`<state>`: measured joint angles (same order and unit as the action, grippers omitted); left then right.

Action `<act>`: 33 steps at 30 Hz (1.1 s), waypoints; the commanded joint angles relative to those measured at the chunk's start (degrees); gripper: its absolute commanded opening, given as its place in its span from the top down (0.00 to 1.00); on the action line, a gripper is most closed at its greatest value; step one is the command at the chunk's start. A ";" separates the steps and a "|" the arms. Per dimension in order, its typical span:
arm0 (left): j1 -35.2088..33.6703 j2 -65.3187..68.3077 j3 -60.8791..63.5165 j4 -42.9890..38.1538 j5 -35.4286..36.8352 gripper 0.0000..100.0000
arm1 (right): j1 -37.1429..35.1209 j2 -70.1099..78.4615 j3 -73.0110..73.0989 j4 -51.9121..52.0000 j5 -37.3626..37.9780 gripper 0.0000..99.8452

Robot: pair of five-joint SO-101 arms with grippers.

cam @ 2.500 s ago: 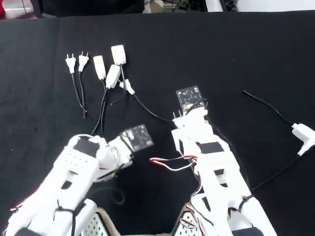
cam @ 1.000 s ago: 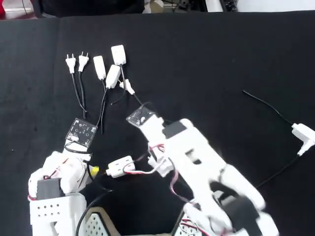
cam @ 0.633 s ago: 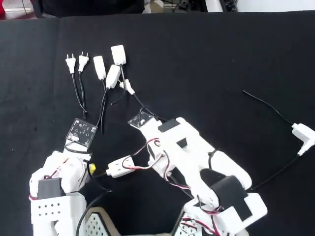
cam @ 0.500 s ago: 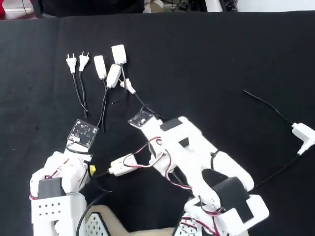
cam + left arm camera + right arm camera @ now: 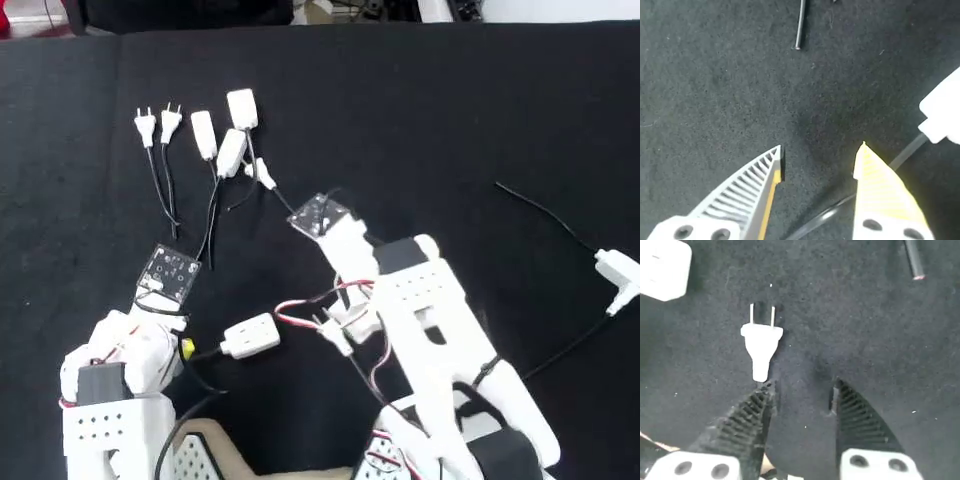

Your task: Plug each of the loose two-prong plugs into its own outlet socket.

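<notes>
Desk: Landmark for the caption?

Photographer: Lone plug [image 5: 262, 176], white, two-pronged, flat on the black table [image 5: 480, 110], with cable trailing under the right arm [image 5: 430, 300].

Desk: Right claw?

Photographer: Right gripper [image 5: 802, 385], poised just behind the lone plug at its cable end. Parted partway, gripping nothing, with one dark fingertip [image 5: 765, 390] almost touching the plug's tail.

Desk: Left claw?

Photographer: Left gripper [image 5: 820, 147], well apart from the lone plug, back at the robot's end of the table. Spread wide, empty, with a corded socket [image 5: 942, 117] just beside the yellow finger [image 5: 875, 185].

Desk: Remaining pieces?

Photographer: Three sockets [image 5: 230, 152] bunched well beyond the lone plug's prongs. Two more plugs [image 5: 143, 127] side by side past those sockets, farther from the lone plug. One last socket [image 5: 617, 270] well apart from the lone plug, out past the right arm near the table's edge.
</notes>
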<state>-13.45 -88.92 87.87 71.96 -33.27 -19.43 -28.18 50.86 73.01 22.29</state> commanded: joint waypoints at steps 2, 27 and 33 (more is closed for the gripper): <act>-0.92 -0.44 -0.04 -1.32 -0.62 0.76 | -2.02 2.15 3.74 -9.14 -3.08 0.89; -3.30 -0.44 -0.04 -1.49 -0.62 0.76 | -18.02 14.99 6.90 -18.11 -14.07 0.92; -3.30 -0.44 -0.04 -1.49 -0.62 0.76 | -19.87 14.99 6.81 -16.18 -13.98 0.92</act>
<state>-16.18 -88.92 88.04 71.60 -33.27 -35.52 -15.69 56.66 56.48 8.66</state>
